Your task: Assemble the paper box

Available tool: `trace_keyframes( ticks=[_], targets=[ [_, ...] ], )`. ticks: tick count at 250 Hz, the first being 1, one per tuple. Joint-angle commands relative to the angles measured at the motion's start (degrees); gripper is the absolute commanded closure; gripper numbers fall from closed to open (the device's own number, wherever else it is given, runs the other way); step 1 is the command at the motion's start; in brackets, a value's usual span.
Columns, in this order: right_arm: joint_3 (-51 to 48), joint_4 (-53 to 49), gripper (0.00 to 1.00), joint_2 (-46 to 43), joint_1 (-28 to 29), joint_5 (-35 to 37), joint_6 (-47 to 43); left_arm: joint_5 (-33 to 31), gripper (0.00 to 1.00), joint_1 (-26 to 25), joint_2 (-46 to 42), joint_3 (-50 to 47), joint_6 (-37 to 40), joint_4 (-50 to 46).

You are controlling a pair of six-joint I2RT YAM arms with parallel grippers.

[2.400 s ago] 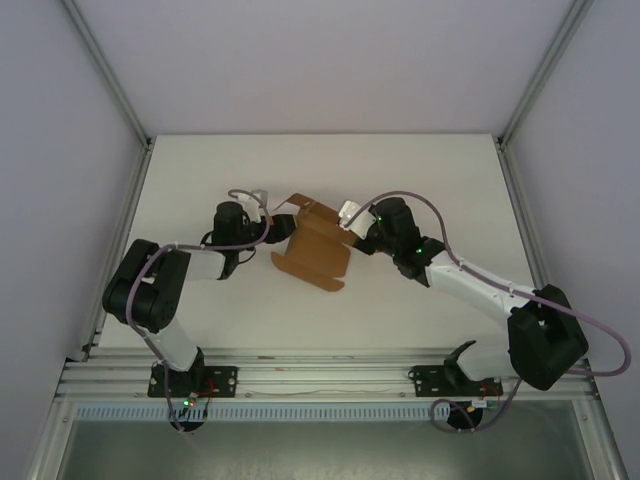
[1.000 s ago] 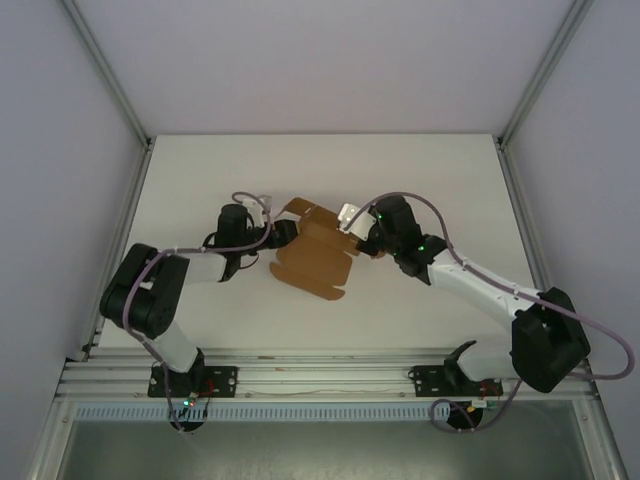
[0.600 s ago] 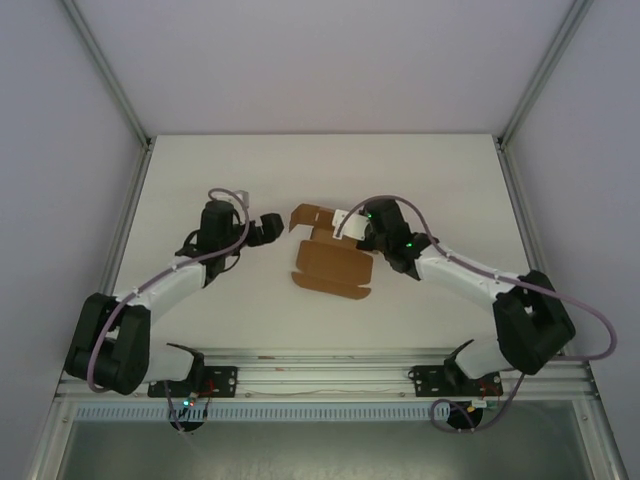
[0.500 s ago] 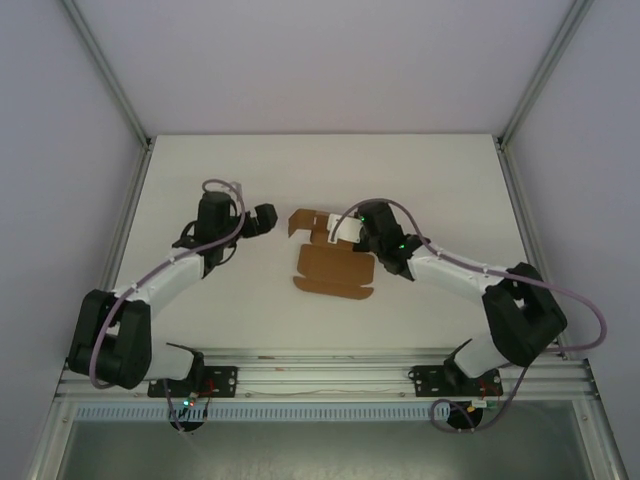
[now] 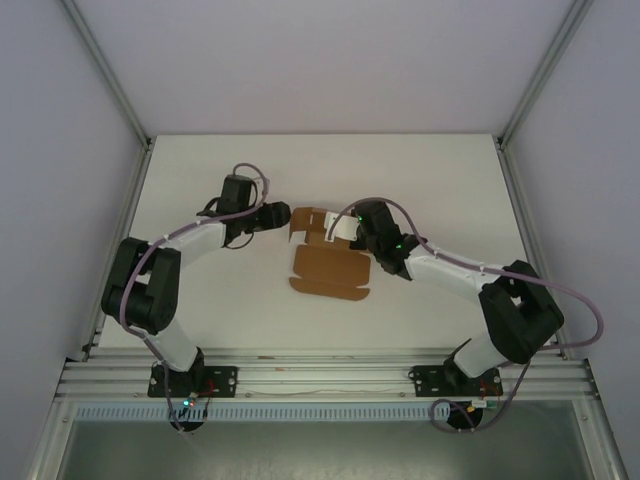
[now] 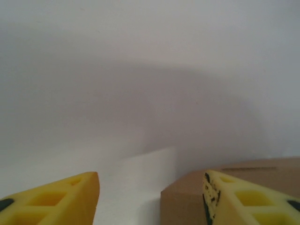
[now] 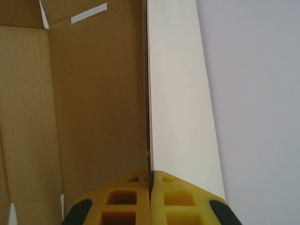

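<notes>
- Roughly in the middle of the table (image 5: 200,300) lies the paper box (image 5: 330,272), plain brown cardboard with no print, only partly folded up.
- Its largest panel lies flat on the near side, with rounded corners and one long flap along its near edge.
- On the far side a smaller part of the sheet stands up from the surface as low walls.
- Seen from the right wrist, the inside of the box is bare brown board. Fold lines run along it, and a narrow slot is cut near a far corner.
- The right gripper (image 7: 150,183) is clamped on the thin edge of an upright panel at the right of the raised part. Its yellow fingers (image 7: 122,201) are pressed together with the board between them.
- The left gripper (image 6: 151,187) sits just left of the raised far part, jaws apart and holding nothing.
- A brown corner of the box shows beside the left gripper's right-hand finger (image 6: 243,199); I cannot tell whether they touch.
- The table is flat, matte and white, and the box casts only a soft shadow on it.
- Pale lilac-grey walls close in the far, left and right sides, with aluminium posts (image 5: 105,70) slanting up from the far corners.
- A metal rail (image 5: 320,375) runs along the near edge and carries both arm bases.
</notes>
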Motion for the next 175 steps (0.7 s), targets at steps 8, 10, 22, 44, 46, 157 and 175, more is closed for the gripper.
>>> trace_keyframes(
  ticks=[8, 10, 22, 44, 46, 157, 175],
  targets=[
    [2.3, -1.4, 1.00, -0.9, 0.0, -0.2, 2.0, 5.7, 0.45, -1.8, -0.1, 0.6, 2.7, 0.1],
    [2.3, -1.4, 1.00, -1.0, 0.1, -0.3, 2.1, 6.0, 0.45, -2.0, 0.0, 0.5, 2.9, 0.2],
    [2.7, -2.3, 1.00, -0.9, 0.1, -0.8, 2.3, 7.3, 0.45, -2.9, 0.3, 0.4, 4.1, 1.2],
    [3.2, -3.2, 1.00, -0.6, 0.0, -1.1, 2.4, 7.8, 0.47, -3.9, 1.2, 1.0, 6.0, 1.3],
    [3.2, -3.3, 1.00, -0.6, 0.0, -1.1, 2.4, 7.8, 0.48, -4.0, 1.2, 1.1, 6.2, 1.3],
    [0.7, -0.3, 1.00, 2.5, 1.1, 6.1, -4.1, -1.1, 0.50, -7.6, 0.9, -7.5, 12.7, 12.1],
    [-1.1, 3.4, 1.00, 3.4, 2.0, 9.1, -6.5, -1.5, 0.50, -7.6, 0.8, -8.8, 12.5, 13.9]
  ],
)
